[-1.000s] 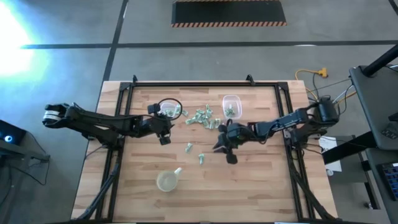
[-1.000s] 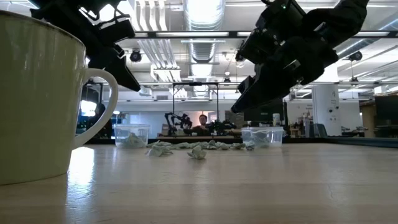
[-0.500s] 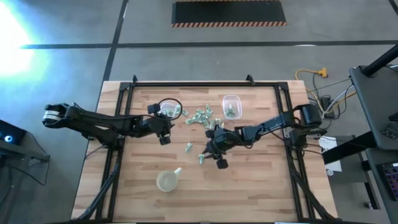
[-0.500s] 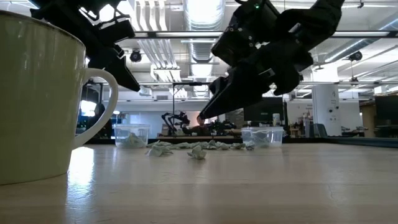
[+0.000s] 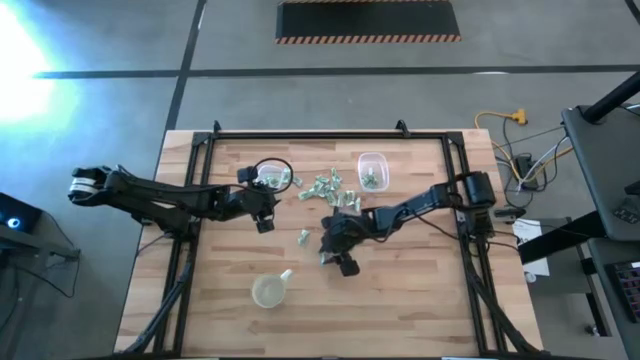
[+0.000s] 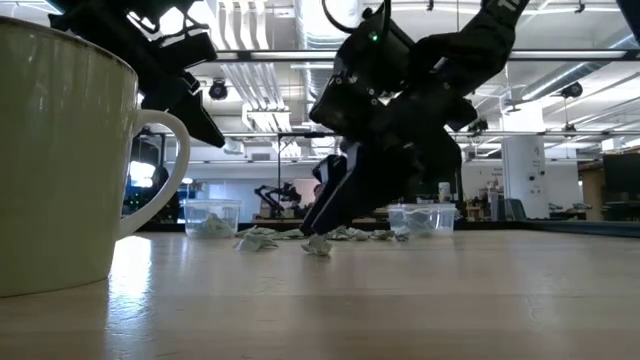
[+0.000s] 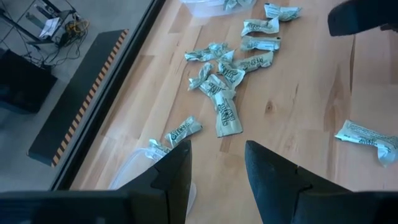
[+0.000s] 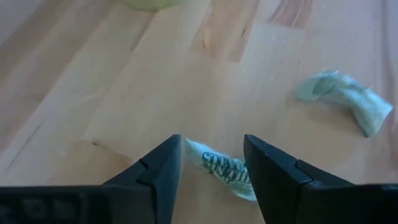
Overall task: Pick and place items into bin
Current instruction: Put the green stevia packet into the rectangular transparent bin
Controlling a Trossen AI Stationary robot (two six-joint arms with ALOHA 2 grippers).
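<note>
Small pale green packets lie flat on the wooden table: a cluster [image 5: 326, 188] at the far middle, and two loose ones [image 5: 304, 237] nearer. My right gripper [image 5: 325, 250] is low over one loose packet [image 8: 225, 167], open, with a finger on either side of it; I see no touch. A second packet [image 8: 341, 93] lies beyond it. My left gripper [image 5: 263, 212] hangs open above the table beside a rectangular clear bin [image 5: 272, 175]. A second clear bin [image 5: 372, 171] stands at the far right, with packets in it.
A yellowish cup with a handle [image 5: 270, 290] stands toward the near edge and fills the low view's left side [image 6: 60, 150]. A black frame [image 5: 330, 135] rims the table. Bare wood lies to the near right.
My right gripper has gone down and toward the table's left and near edges, from beside the far-right bin to the loose packet, and has opened its fingers. The packets have stayed where they were.
</note>
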